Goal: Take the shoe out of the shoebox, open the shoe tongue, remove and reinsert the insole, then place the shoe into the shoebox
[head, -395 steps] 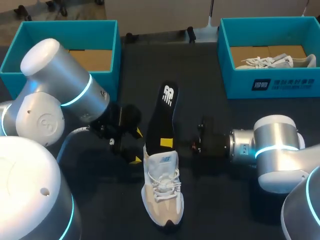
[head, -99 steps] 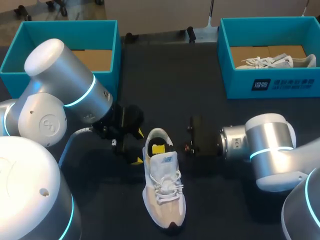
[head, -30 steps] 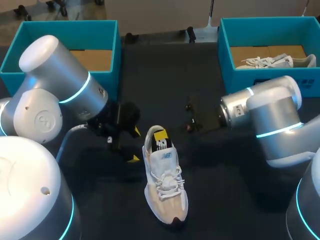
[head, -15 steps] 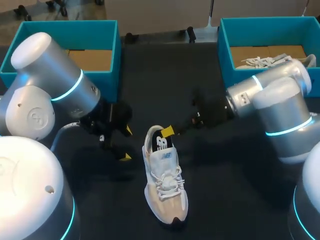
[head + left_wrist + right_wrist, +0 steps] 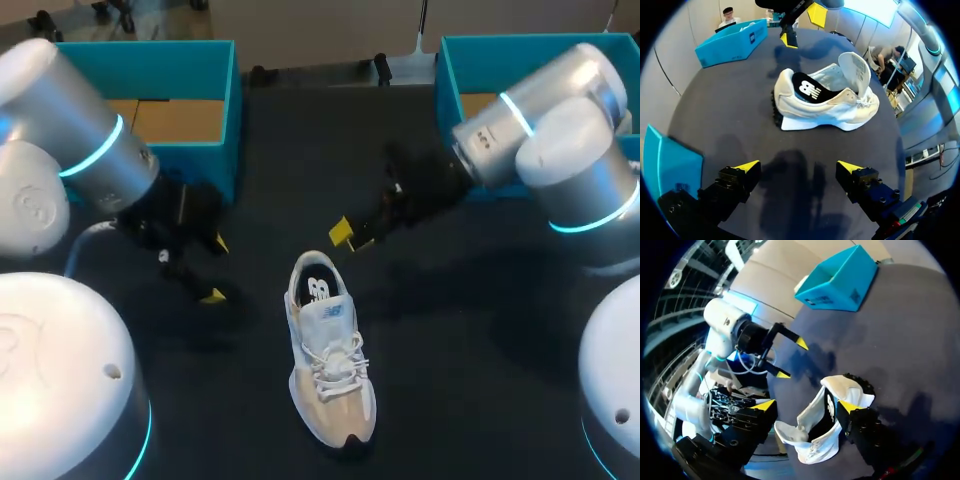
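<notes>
A cream and white shoe [image 5: 327,357] lies on the dark table, toe toward the front edge, tongue folded forward, the black insole [image 5: 317,290] showing in its opening. My left gripper [image 5: 215,270] stands open to the shoe's left, well apart from it. In the left wrist view the shoe [image 5: 825,97] lies ahead of the open left gripper [image 5: 799,167]. Hovering behind the heel, my right gripper [image 5: 351,238] is open and holds nothing. In the right wrist view the shoe [image 5: 810,421] lies below and beyond the right gripper [image 5: 807,405].
A teal shoebox [image 5: 232,110] with a cardboard floor stands at the back left. A second teal shoebox [image 5: 447,95] stands at the back right, partly hidden by my right arm. Each wrist view shows the other gripper across the shoe.
My right gripper has risen and drawn back from the shoe's heel toward the back right, its fingers spreading. The left arm has pulled away to the left. The shoe stays put.
</notes>
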Robot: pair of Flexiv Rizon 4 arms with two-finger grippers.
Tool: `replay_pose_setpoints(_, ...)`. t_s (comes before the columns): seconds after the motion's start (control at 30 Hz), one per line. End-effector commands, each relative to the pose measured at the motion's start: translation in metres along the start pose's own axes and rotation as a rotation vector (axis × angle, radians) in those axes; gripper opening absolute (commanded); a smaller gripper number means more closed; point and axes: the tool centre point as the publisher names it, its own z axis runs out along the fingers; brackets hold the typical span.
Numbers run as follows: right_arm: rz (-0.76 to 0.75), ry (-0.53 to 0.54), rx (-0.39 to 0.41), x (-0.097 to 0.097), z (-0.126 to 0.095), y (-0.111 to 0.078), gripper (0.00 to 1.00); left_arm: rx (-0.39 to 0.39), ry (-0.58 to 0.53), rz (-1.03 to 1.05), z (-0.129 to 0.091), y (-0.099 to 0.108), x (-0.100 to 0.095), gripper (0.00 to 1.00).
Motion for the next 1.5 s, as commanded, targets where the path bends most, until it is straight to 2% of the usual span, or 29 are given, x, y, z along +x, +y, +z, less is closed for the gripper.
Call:
replay_pose_setpoints(0.03, 0.042, -0.067, 0.141, 0.006, -0.007, 0.011, 0.88, 0.007, 0.001, 0.001, -0.026, 0.011, -0.001, 1.00)
replay_pose_setpoints(0.13, 0.079, -0.143, 0.157, 0.008, -0.013, 0.018, 0.89, 0.016, 0.008, 0.005, -0.040, 0.017, -0.007, 1.00)
replay_pose_setpoints(0.2, 0.089, -0.183, 0.155, 0.014, -0.018, 0.023, 0.82, 0.015, 0.016, 0.016, -0.051, 0.023, -0.013, 1.00)
replay_pose_setpoints(0.23, 0.095, -0.205, 0.151, 0.017, -0.020, 0.024, 0.76, 0.012, 0.017, 0.020, -0.055, 0.025, -0.015, 1.00)
replay_pose_setpoints(0.27, 0.101, -0.222, 0.146, 0.020, -0.022, 0.026, 0.65, 0.011, 0.025, 0.035, -0.061, 0.027, -0.019, 1.00)
replay_pose_setpoints(0.3, 0.107, -0.242, 0.138, 0.022, -0.024, 0.027, 0.60, 0.010, 0.024, 0.039, -0.067, 0.030, -0.022, 1.00)
replay_pose_setpoints(0.33, 0.113, -0.255, 0.134, 0.024, -0.024, 0.028, 0.59, 0.009, 0.023, 0.042, -0.070, 0.031, -0.025, 1.00)
replay_pose_setpoints(0.4, 0.129, -0.288, 0.116, 0.029, -0.026, 0.030, 0.49, 0.005, 0.027, 0.065, -0.081, 0.036, -0.032, 1.00)
replay_pose_setpoints(0.53, 0.150, -0.351, 0.069, 0.039, -0.023, 0.033, 0.47, 0.004, 0.046, 0.113, -0.104, 0.046, -0.050, 1.00)
replay_pose_setpoints(0.73, 0.185, -0.449, 0.006, 0.058, -0.011, 0.037, 0.27, -0.009, 0.074, 0.175, -0.132, 0.060, -0.079, 1.00)
replay_pose_setpoints(0.8, 0.202, -0.500, -0.031, 0.069, -0.003, 0.039, 0.00, -0.043, 0.124, 0.237, -0.147, 0.067, -0.092, 1.00)
replay_pose_setpoints(0.83, 0.216, -0.526, -0.042, 0.072, 0.000, 0.040, 0.00, -0.050, 0.142, 0.258, -0.153, 0.068, -0.097, 1.00)
replay_pose_setpoints(0.97, 0.288, -0.630, -0.078, 0.081, 0.013, 0.045, 0.00, -0.050, 0.142, 0.258, -0.153, 0.068, -0.097, 1.00)
replay_pose_setpoints(1.03, 0.313, -0.678, -0.109, 0.085, 0.018, 0.046, 0.00, -0.050, 0.142, 0.258, -0.153, 0.068, -0.097, 1.00)
replay_pose_setpoints(1.07, 0.321, -0.697, -0.154, 0.089, 0.022, 0.048, 0.00, -0.050, 0.142, 0.258, -0.153, 0.068, -0.097, 1.00)
replay_pose_setpoints(1.5, 0.321, -0.697, -0.154, 0.089, 0.022, 0.048, 0.00, -0.050, 0.142, 0.258, -0.153, 0.068, -0.097, 1.00)
